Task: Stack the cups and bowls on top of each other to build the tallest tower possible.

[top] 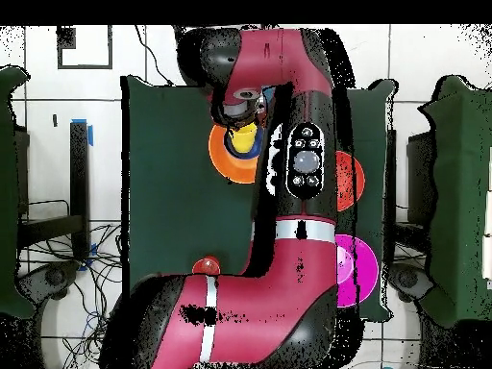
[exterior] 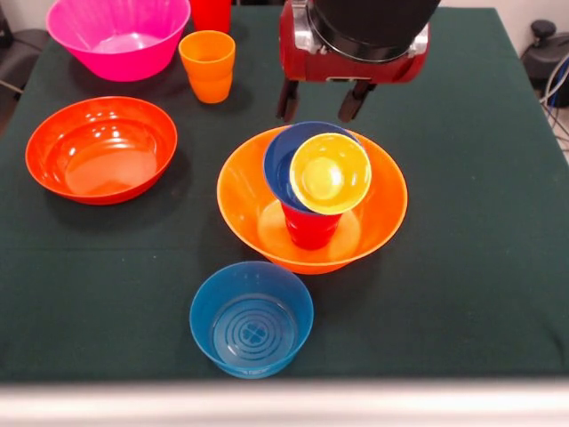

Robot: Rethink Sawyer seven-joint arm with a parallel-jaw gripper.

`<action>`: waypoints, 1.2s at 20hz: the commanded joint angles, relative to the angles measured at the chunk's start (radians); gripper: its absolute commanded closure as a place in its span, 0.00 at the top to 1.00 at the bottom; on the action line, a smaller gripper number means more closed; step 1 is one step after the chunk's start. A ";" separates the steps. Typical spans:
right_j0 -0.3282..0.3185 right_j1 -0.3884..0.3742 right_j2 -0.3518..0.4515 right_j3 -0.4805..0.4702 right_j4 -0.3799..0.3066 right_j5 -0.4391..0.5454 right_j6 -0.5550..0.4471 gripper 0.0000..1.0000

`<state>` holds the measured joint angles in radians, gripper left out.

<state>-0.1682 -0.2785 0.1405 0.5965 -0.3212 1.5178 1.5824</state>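
Note:
The tower stands mid-table: a big yellow-orange bowl [exterior: 242, 197] holds a red cup [exterior: 309, 229]. A small dark blue bowl [exterior: 279, 157] sits tilted on that cup, with a yellow cup [exterior: 331, 172] in it. My gripper [exterior: 322, 103] hangs just behind the tower, open and empty, its fingers [exterior: 287, 100] apart. Loose pieces are a light blue bowl [exterior: 252, 318], an orange-red bowl [exterior: 100, 149], a pink bowl [exterior: 118, 36], an orange cup [exterior: 207, 65] and a red cup [exterior: 211, 11]. In the overhead view my arm hides part of the tower; the base bowl [top: 223, 156] and yellow cup [top: 244, 139] show.
The table has a dark green cloth [exterior: 462, 222]. In the overhead view the orange-red bowl [top: 355, 181], the pink bowl [top: 356, 272] and the red cup [top: 206, 266] peek out beside my arm [top: 303, 173]. Cables and equipment lie off the table's sides.

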 commanded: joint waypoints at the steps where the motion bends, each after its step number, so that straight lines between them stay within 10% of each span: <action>1: -0.001 0.019 0.050 0.094 -0.024 0.059 -0.192 1.00; 5: -0.025 -0.001 0.100 0.163 0.005 -0.242 -0.193 1.00; 6: -0.033 -0.012 0.108 0.191 0.013 -0.296 -0.195 0.00; 9: -0.044 -0.036 0.117 0.246 0.027 -0.399 -0.167 0.00; 24: -0.031 -0.042 0.077 0.239 0.045 -0.301 -0.135 0.00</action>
<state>-0.1918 -0.3087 0.1572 0.7177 -0.2793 1.1387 1.5824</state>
